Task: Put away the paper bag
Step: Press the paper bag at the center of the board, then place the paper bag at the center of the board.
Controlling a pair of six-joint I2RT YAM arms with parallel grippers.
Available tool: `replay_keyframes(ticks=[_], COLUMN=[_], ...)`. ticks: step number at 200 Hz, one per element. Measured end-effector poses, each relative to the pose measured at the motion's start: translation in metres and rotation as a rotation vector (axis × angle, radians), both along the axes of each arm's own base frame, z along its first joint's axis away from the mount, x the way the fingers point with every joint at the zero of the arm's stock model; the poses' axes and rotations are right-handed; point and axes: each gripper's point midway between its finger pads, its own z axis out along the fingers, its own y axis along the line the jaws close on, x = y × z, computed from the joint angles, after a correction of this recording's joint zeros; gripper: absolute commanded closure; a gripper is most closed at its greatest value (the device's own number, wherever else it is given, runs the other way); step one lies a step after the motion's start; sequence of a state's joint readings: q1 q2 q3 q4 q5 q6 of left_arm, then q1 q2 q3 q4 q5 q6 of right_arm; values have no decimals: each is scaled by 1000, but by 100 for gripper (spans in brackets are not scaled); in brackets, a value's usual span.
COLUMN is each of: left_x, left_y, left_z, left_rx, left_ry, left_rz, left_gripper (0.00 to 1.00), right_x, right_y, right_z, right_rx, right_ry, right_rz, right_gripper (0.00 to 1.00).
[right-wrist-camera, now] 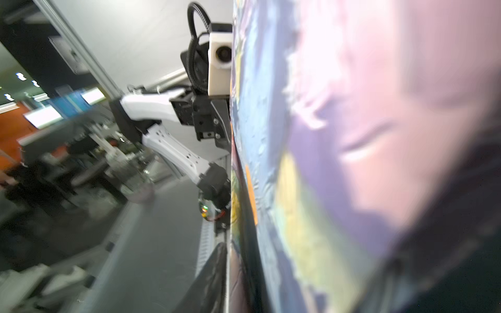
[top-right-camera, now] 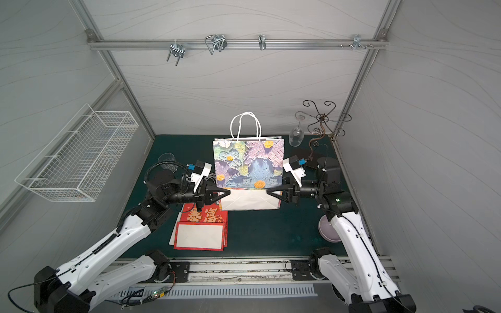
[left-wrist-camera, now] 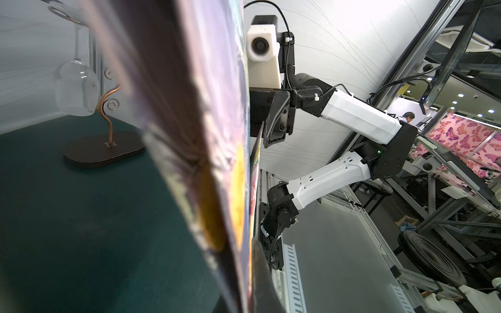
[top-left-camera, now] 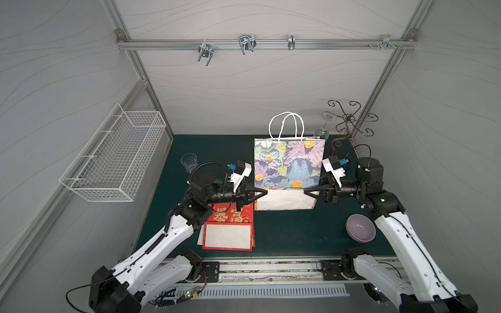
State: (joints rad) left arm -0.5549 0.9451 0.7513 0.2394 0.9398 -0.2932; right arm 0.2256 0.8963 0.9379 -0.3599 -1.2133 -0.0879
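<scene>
Dark green table, clear cup, flat red printed packets, purple bowl, scrolled wire stand in far corner

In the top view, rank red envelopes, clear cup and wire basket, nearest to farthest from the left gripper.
From the left gripper, shut on the paper bag:
1. Red envelopes, on the mat right by it.
2. Clear cup, farther left and back.
3. Wire basket, on the left wall.

White wire basket on the left wall, clear cup, red printed stack, purple bowl, wine glass hanging from a scrolled rack.
</scene>
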Motion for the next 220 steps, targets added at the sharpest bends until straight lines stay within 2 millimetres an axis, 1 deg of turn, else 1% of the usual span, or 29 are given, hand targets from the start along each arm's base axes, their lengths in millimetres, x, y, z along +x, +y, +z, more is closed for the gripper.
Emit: replay_keyframes(ticks=[7,22,26,30,40,51,52,54,55,56,58,77,88,103,123,138,149,159,178,200,220], left_x=[0,0,1,1,2,5,6,6,7,7,8,19,25,34,46,51,54,56,55,47,39], left_y=[0,0,0,0,0,2,2,2,3,3,3,16,30,56,93,117,135,152,181,204,216], left_z=[1,1,1,1,1,0,0,0,0,0,0,3,6,10,10,12,12,8,-3,-4,4], left_rx=[-3,-6,-6,-7,-7,-3,-2,-2,-1,-1,0,5,5,14,66,100,121,141,184,196,179], left_ry=[7,22,27,31,38,54,56,58,59,60,63,69,67,65,90,106,126,149,203,244,273], left_rz=[1,3,5,6,12,39,46,49,55,58,69,208,321,500,729,865,969,1057,1206,1308,1352], left_gripper=[100,100,94,85,54,32,27,10,5,3,1,0,0,0,0,0,0,1,3,3,3], right_x=[0,-2,-2,-2,-1,1,1,2,2,2,3,9,14,17,13,4,-4,-9,-21,-40,-53], right_y=[0,1,2,2,2,3,3,3,3,3,3,4,5,11,27,45,62,78,115,155,185], right_z=[2,5,5,5,4,3,3,3,3,3,2,-2,-7,-17,-33,-45,-54,-61,-76,-98,-118], right_rx=[4,9,9,9,5,-3,-3,-5,-6,-7,-9,-38,-65,-106,-162,-195,-216,-228,-252,-283,-308], right_ry=[-4,0,0,2,9,16,17,20,23,23,25,67,108,166,251,304,339,375,439,500,553], right_rz=[3,9,9,8,1,-15,-16,-20,-23,-25,-31,-99,-150,-193,-207,-192,-163,-144,-103,-64,-57], right_gripper=[100,100,100,100,100,100,100,100,100,100,100,100,100,100,100,100,100,100,100,100,100])
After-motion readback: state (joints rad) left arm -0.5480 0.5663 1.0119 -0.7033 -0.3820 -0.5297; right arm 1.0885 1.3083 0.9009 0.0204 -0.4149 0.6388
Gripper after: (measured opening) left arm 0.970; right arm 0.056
